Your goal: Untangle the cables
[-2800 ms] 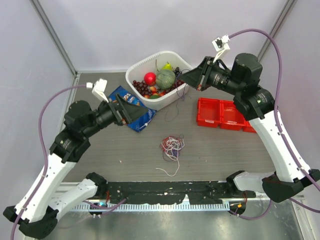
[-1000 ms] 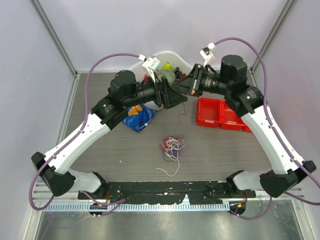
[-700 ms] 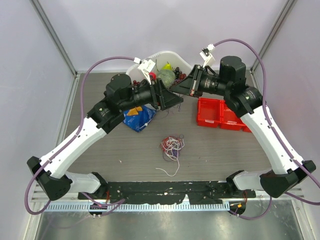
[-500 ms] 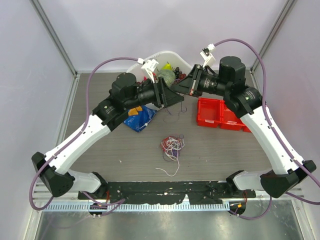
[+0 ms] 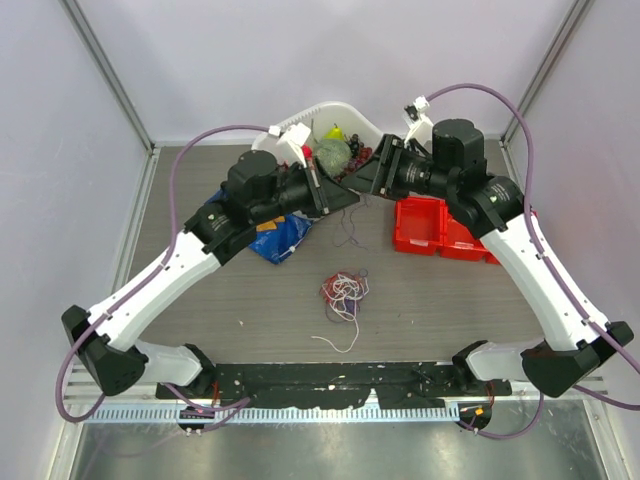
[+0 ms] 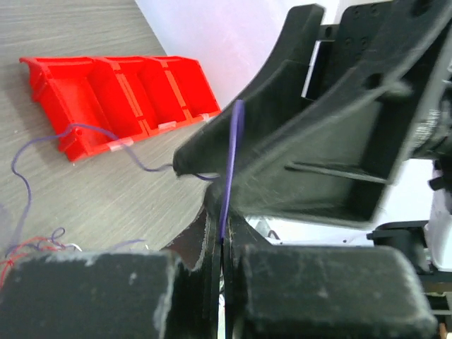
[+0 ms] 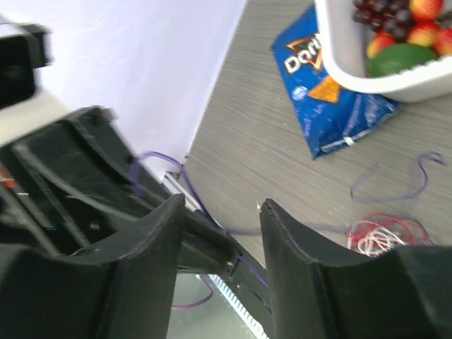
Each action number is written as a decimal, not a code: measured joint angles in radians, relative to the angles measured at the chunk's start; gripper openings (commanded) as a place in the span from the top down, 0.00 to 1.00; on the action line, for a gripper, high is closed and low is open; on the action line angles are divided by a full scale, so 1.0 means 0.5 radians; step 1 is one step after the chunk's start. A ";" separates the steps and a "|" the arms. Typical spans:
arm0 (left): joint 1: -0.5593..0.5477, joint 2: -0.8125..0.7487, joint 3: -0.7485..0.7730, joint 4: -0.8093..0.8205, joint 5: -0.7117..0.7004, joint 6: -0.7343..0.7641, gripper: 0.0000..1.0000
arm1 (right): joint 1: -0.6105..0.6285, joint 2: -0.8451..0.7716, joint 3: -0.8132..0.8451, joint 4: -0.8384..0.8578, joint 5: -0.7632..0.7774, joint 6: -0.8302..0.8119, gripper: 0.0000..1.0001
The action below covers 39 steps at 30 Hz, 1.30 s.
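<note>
Now our left gripper [image 6: 220,233] is clenched on one purple cable [image 6: 232,155], high above the table [image 5: 450,300]. Our right gripper [image 7: 222,206] stands released beside it. The other cables [image 5: 343,293] lie bunched below. Next, we think, the left arm must draw this strand slowly away from the bunch.

Both arms reach inward, tips nearly meeting; left pincer [image 6: 220,244] clamped shut, right pincer [image 7: 222,203] parted.
</note>
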 measured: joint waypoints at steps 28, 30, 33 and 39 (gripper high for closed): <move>-0.001 -0.308 0.064 -0.371 0.034 -0.110 1.00 | -0.141 -0.301 -0.909 1.118 -0.822 -0.282 0.27; -0.001 -0.307 0.064 -0.370 0.026 -0.133 1.00 | -0.083 -0.271 -0.904 1.203 -0.844 -0.243 0.28; -0.001 -0.303 0.066 -0.378 -0.019 -0.181 1.00 | 0.021 -0.265 -0.904 1.242 -0.801 -0.210 0.30; 0.000 -0.241 0.089 -0.462 -0.159 -0.311 1.00 | 0.432 -0.301 -0.902 1.208 -0.468 -0.228 0.33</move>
